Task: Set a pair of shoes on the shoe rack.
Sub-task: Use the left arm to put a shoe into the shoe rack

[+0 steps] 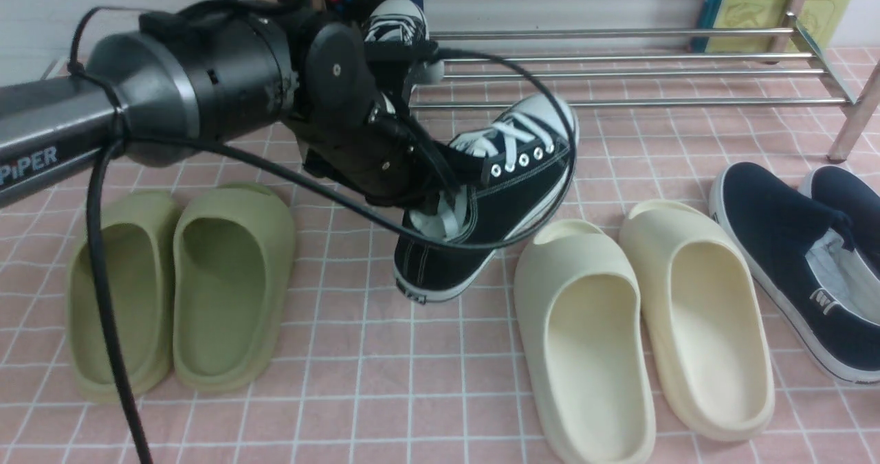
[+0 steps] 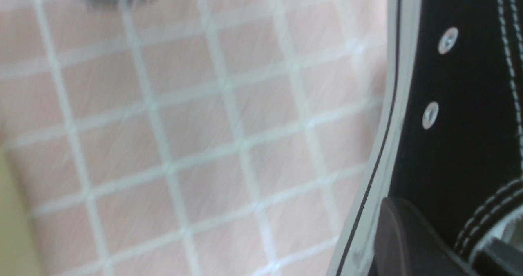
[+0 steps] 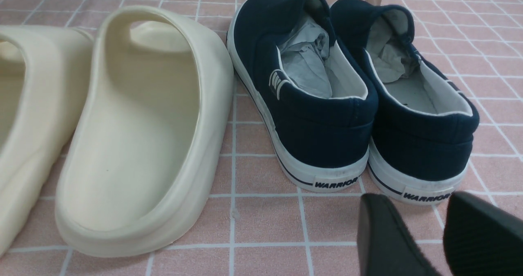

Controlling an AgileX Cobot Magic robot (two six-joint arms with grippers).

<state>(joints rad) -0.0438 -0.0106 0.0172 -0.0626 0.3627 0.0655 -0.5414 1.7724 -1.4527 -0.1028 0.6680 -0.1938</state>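
Left arm (image 1: 62,134) reaches across, wrist bent down, left claw (image 1: 445,203) clamped on one black sneaker (image 1: 512,182) by its collar, toe tilted up, at the middle of the floor (image 1: 412,381). Other sneaker (image 1: 399,27) sits on the shoe rack (image 1: 619,32), left end. Right claw (image 3: 443,235) parted, empty.

A pink floor (image 1: 385,381) gridded with thin white lines lay under soft, even light. A pale wall (image 1: 550,12) stood at twelve o'clock, with a teal-and-yellow panel (image 1: 746,12) at one o'clock.
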